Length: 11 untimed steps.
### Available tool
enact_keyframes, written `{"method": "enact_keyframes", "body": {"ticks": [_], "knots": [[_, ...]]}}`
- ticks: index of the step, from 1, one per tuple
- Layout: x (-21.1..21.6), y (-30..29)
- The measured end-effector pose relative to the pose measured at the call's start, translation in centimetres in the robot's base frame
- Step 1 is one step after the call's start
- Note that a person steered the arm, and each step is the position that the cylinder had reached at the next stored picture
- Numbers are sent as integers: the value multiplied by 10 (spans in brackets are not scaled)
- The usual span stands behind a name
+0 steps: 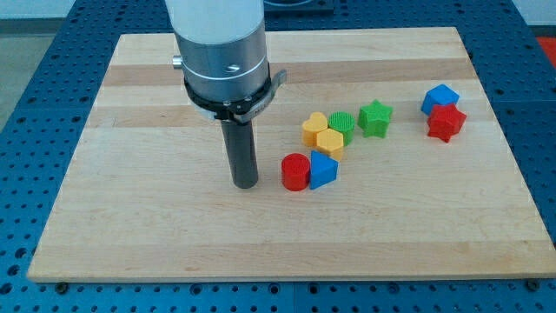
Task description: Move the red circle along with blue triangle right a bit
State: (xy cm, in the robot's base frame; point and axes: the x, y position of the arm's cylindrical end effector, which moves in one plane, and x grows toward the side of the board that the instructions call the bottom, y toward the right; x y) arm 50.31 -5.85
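The red circle (295,171) stands near the middle of the wooden board (130,217), touching the blue triangle (323,169) on its right. My tip (246,183) rests on the board just left of the red circle, a small gap apart from it. The dark rod rises from the tip into the arm's silver body at the view's top.
Above the pair sit a yellow heart (314,128), a yellow hexagon (330,143) and a green circle (342,126), bunched together. A green star (375,117) is to their right. A blue cube (440,98) and a red star (446,123) sit at the right.
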Motion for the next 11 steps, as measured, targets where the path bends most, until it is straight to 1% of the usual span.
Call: {"method": "enact_keyframes", "body": {"ticks": [2, 8, 11], "knots": [[0, 18], [-1, 118], [-1, 185]]}}
